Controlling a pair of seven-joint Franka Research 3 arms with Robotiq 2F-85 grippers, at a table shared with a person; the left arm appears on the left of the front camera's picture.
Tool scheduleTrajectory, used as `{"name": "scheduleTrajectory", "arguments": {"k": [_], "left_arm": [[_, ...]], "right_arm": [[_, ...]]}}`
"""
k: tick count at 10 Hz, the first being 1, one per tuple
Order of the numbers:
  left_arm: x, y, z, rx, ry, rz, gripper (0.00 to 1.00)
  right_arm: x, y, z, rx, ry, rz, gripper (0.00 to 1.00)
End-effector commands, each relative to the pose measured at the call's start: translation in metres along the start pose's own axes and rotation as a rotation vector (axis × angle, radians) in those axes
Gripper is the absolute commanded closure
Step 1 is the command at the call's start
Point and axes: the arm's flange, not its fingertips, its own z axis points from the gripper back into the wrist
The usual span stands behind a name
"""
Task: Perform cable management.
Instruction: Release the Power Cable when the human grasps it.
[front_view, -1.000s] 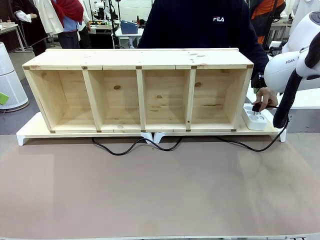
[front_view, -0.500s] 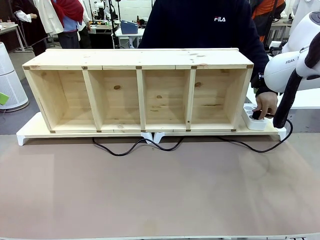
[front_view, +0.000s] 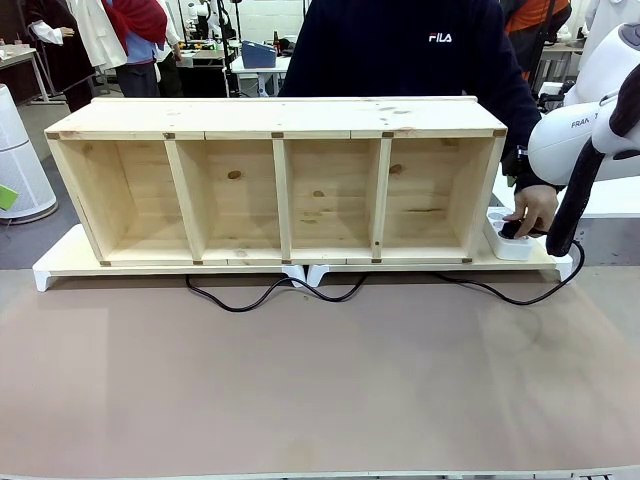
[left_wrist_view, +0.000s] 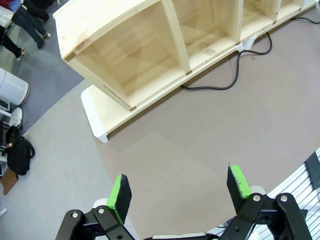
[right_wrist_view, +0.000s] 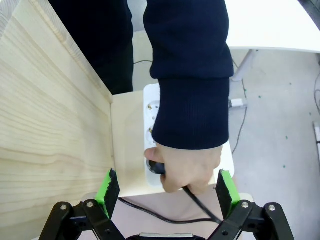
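**While a hand presses the plug, both claws hang released**

While the person's hand (right_wrist_view: 187, 167) covers the near end of the white power strip (right_wrist_view: 151, 107), the right claw (right_wrist_view: 164, 192) hangs directly above it, its green pads spread wide and gripping nothing. Between those pads, the hand closes over the small black plug (right_wrist_view: 156, 167), which sits at the strip's nearest socket. From under the hand the cable (right_wrist_view: 200, 202) runs back toward the claw's base, and a second loop of it lies just below on the worktop (right_wrist_view: 145, 217). To the claw's left rises the pale wooden side of the shelf unit (right_wrist_view: 50, 110).

Seen from the front, the cable (front_view: 500, 293) trails from the strip along the foot of the shelf unit (front_view: 275, 180), snaking in loose curves on the brown worktop (front_view: 320, 380) toward the middle.

Well away from the plug, the left claw (left_wrist_view: 180, 192) hovers over bare worktop, its pads likewise parted and empty. Ahead of it, beyond the pads, the cable (left_wrist_view: 235, 75) curls beside the shelf's white base (left_wrist_view: 95, 112).
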Motion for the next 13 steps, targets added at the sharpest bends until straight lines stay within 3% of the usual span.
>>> {"name": "scheduleTrajectory", "arguments": {"k": [1, 13], "left_arm": [[-0.0004, 0.0006, 0.0005, 0.0, -0.001, 0.002, 0.0], [-0.0004, 0.0006, 0.0005, 0.0, -0.001, 0.002, 0.0]], "right_arm": [[-0.0004, -0.0001, -0.0007, -0.001, 0.005, 0.0, 0.0], [-0.0004, -0.0001, -0.0007, -0.001, 0.005, 0.0, 0.0]]}}
